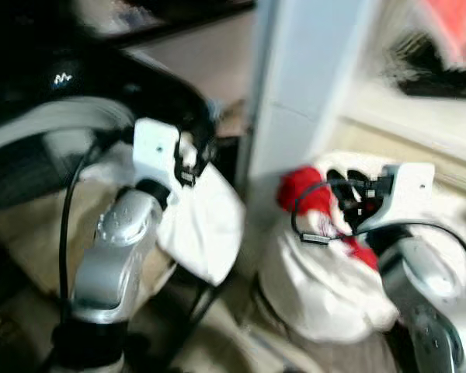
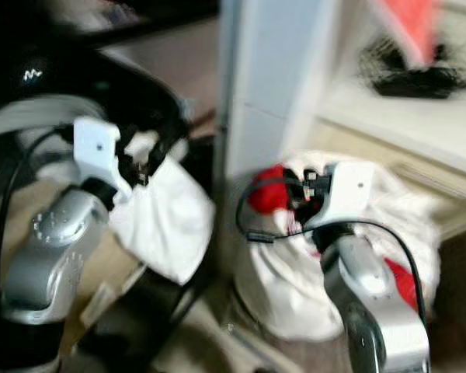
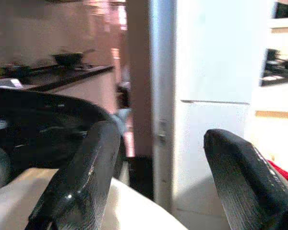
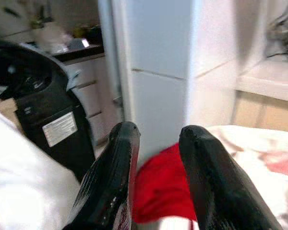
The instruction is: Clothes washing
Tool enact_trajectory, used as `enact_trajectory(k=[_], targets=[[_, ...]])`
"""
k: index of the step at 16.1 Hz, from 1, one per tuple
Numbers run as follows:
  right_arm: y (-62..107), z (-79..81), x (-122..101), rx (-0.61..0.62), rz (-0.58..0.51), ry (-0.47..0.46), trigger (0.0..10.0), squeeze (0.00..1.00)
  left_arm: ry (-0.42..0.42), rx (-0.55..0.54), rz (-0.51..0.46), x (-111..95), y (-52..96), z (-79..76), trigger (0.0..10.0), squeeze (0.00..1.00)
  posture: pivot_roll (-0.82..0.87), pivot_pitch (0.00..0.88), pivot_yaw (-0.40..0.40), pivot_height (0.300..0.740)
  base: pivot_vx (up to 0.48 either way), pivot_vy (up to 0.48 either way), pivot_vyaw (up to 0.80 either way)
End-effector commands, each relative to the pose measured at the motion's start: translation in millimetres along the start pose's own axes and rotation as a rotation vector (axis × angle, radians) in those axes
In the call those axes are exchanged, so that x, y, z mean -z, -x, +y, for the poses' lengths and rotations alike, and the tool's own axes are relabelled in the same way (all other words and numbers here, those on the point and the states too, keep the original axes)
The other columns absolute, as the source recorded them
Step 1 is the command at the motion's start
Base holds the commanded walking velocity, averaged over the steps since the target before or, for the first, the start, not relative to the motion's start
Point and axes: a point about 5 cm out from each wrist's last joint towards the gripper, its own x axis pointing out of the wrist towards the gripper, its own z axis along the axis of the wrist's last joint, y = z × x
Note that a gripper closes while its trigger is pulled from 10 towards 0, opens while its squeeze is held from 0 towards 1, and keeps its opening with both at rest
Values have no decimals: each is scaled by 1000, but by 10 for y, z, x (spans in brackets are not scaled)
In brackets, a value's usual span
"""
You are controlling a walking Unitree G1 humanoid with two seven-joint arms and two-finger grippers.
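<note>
The views are blurred. My left gripper (image 1: 193, 159) is raised beside a black rounded machine (image 1: 101, 70), its fingers (image 3: 86, 182) spread wide apart. A white cloth (image 1: 206, 221) hangs under them, and its edge lies below the fingers in the left wrist view; I cannot see a grip on it. My right gripper (image 1: 349, 190) hovers over a heap of white laundry (image 1: 326, 287) topped by a red garment (image 1: 303, 190). A narrow gap shows between its fingertips (image 4: 127, 132), with the red garment (image 4: 158, 187) just beyond them.
A tall white cabinet or fridge (image 1: 295, 93) stands between the two arms. A pale shelf (image 1: 419, 116) at the right carries dark items. A counter with a pan (image 3: 72, 60) lies behind the black machine. Brown floor shows below.
</note>
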Motion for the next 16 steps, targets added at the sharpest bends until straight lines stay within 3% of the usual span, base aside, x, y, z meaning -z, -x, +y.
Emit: enact_trajectory(k=[1,3,5,8,11,16], targets=[[10,-14,-28,3,-1,9,10000,0,-21,17,-11,-47,-34,-52,10000,0,-100,45,-2,740,0,-480,0],[3,-7,-31,-1,-3,3,10000,0,-9,3,-8,-40,-32,-53,10000,0,-99,44,-3,740,0,-480,0],[-2,-2,-34,-5,-2,6,10000,0,38,-18,-2,-40,-41,-21,10000,0,-98,45,-3,740,0,0,0],[-11,-8,-44,-15,0,32,10000,0,18,-22,-12,-53,-48,-9,10000,0,-96,44,-6,740,0,0,0],[-24,-19,-61,-20,-2,63,10000,0,32,-36,-18,-55,-45,-2,10000,0,-97,42,-7,740,265,0,0],[-57,-18,-81,-43,-5,88,10000,0,33,-42,-29,-75,-51,-6,10000,0,-96,30,-12,740,365,0,561]])
